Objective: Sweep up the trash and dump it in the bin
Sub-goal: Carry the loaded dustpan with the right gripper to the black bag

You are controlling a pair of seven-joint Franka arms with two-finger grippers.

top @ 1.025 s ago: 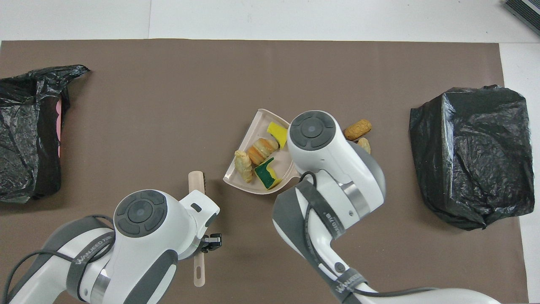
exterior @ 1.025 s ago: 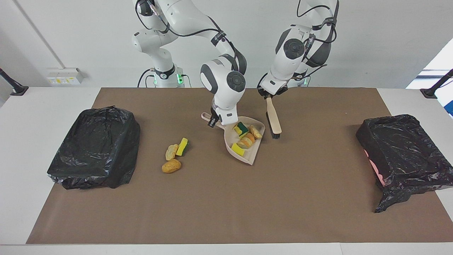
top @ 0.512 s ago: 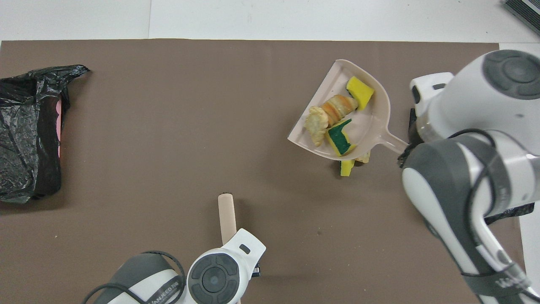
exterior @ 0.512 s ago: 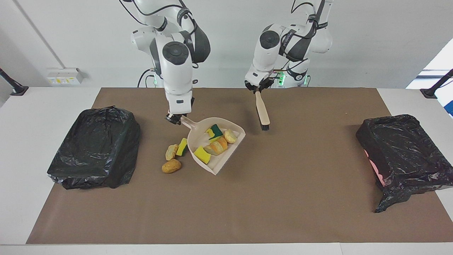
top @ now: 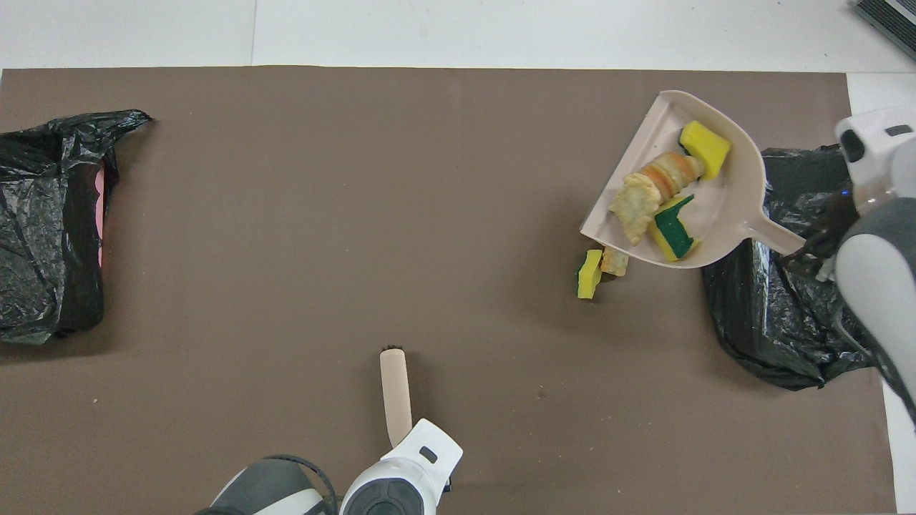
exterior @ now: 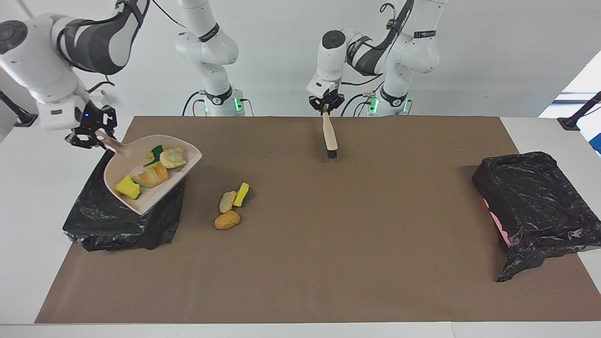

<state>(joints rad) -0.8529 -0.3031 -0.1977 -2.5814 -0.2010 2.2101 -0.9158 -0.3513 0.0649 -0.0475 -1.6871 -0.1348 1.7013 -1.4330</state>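
A white table (exterior: 28, 197) against a plain white wall carries a wide brown mat (exterior: 328, 244) that covers most of its top. At each end of the mat sits a bin lined with a crumpled black bag: one bin (exterior: 94, 220) at the right arm's end, the other bin (exterior: 535, 206) at the left arm's end, with a strip of pink showing at its edge. The right arm stretches out from its base toward its own end of the table, and the right gripper (exterior: 89, 134) is clamped on the handle of a beige dustpan (exterior: 117, 171), holding it in the air mostly over the mat beside the near bin, roughly level. Four pieces of trash in the pan (exterior: 149, 176) lie together: yellow sponge chunks, one green-backed, and tan bread-like lumps. Three more loose pieces of trash (exterior: 231, 206) lie on the mat just beside that bin, toward the middle. The left arm is folded back near its base, and the left gripper (exterior: 325, 104) grips the handle of a beige hand brush (exterior: 329, 134), which hangs bristles-down over the edge of the mat nearest the robots.
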